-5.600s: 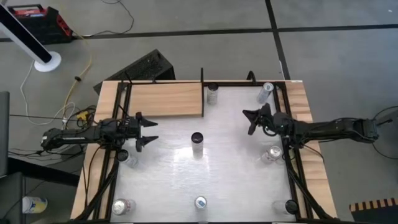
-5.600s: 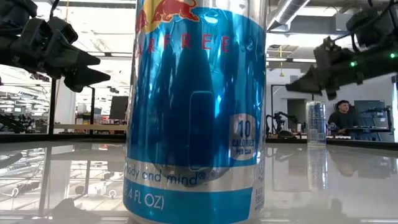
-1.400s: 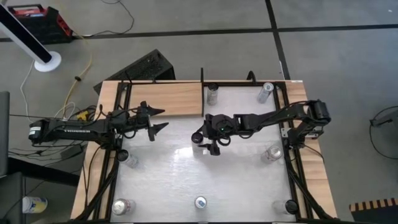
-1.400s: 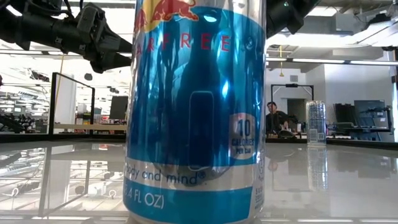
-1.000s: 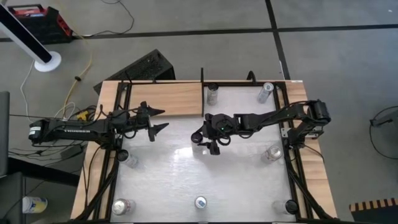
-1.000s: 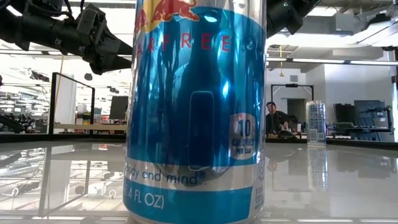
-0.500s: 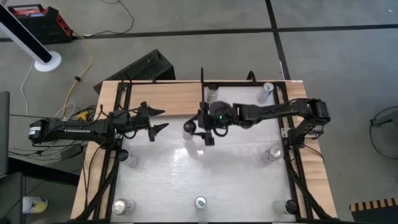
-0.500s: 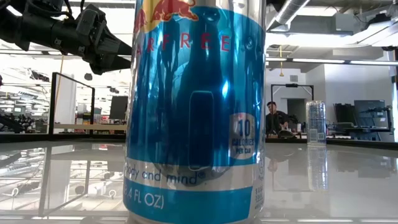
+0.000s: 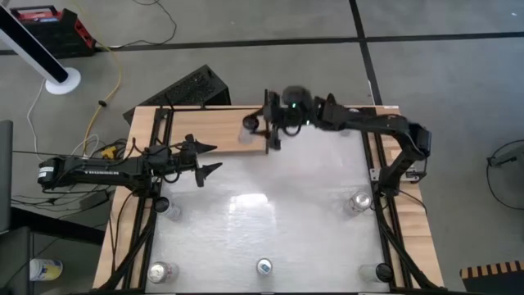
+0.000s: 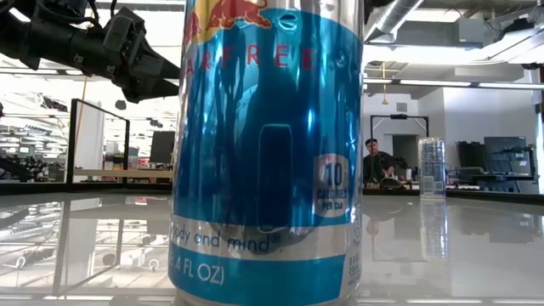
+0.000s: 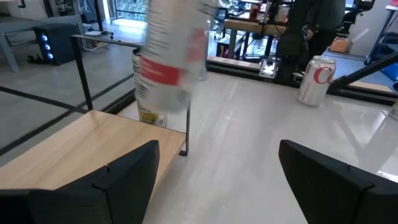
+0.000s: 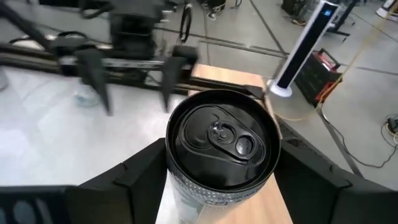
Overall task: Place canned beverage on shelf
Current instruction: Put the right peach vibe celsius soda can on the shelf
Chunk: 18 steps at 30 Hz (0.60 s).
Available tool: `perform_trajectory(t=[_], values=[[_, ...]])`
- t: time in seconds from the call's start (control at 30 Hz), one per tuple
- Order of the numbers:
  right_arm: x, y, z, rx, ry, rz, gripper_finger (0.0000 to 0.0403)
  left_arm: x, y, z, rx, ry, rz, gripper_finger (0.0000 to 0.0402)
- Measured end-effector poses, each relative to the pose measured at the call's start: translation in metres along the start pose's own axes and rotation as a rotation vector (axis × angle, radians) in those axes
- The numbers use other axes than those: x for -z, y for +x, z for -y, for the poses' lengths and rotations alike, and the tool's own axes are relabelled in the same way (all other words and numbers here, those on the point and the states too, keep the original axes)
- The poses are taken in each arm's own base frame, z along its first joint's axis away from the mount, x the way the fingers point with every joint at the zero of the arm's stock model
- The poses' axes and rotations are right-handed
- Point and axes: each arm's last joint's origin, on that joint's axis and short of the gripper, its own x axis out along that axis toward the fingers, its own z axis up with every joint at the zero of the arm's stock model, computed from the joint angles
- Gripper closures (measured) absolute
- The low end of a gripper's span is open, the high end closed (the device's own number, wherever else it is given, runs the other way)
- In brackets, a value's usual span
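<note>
A can with a black top (image 12: 222, 140), pale with a red band (image 11: 166, 59), hangs above the right end of the pale wooden shelf (image 9: 213, 129), which lies at the table's far left. My right gripper (image 9: 262, 128) is shut on this can, reaching in from the right along the far edge. My left gripper (image 9: 203, 160) hovers open just near of the shelf (image 11: 81, 146), level and holding nothing; it also shows in the low view (image 10: 127, 53). My right gripper pinches the can between its two fingers, one on each side of the side wall (image 12: 174, 182) just below the top rim. The fingers (image 12: 140, 174) come about level from the table's right. The can stays roughly upright, its bottom (image 11: 163, 104) clear of the shelf.
A black post (image 11: 188, 127) stands at the shelf's right end with another can (image 11: 147, 93) behind it. More cans stand about the white table (image 9: 358, 202) (image 9: 264, 266) (image 9: 160, 270), a red-and-white one (image 11: 316, 79) among them. A blue can (image 10: 268, 153) fills the low view.
My right gripper has carried the can up from the table's middle, toward the far edge and somewhat left, to above the shelf's right end. The can is lifted clear and has stayed upright in the hold.
</note>
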Motion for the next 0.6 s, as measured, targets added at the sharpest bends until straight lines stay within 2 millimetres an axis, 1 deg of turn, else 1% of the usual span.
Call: perform_trajectory(t=[0.13, 0.23, 0.27, 0.33, 0.4, 0.53, 0.6], values=[[0.008, -0.01, 0.033, -0.023, 0.026, 0.053, 0.0117, 0.0, 0.0, 0.0, 0.0, 0.026, 0.001, 0.0084], [0.01, -0.004, 0.056, 0.002, 0.073, 0.069, 0.0117, 0.0, 0.0, 0.0, 0.0, 0.048, 0.003, 0.0084], [0.012, 0.0, 0.065, 0.005, 0.1, 0.051, 0.0117, 0.0, 0.0, 0.0, 0.0, 0.053, 0.004, 0.0084], [0.016, 0.016, 0.081, -0.011, 0.149, 0.002, 0.0117, -0.001, 0.0, 0.0, -0.001, 0.059, 0.005, 0.0084], [0.018, 0.031, 0.097, 0.009, 0.169, -0.03, 0.0117, -0.001, 0.0, 0.0, -0.001, 0.061, 0.006, 0.0084], [0.013, 0.046, 0.124, -0.004, 0.2, -0.069, 0.0117, 0.0, 0.0, 0.0, 0.002, 0.06, -0.002, 0.0084], [0.018, 0.053, 0.134, -0.011, 0.21, -0.101, 0.0117, 0.0, 0.0, 0.0, 0.002, 0.074, -0.002, 0.0084]])
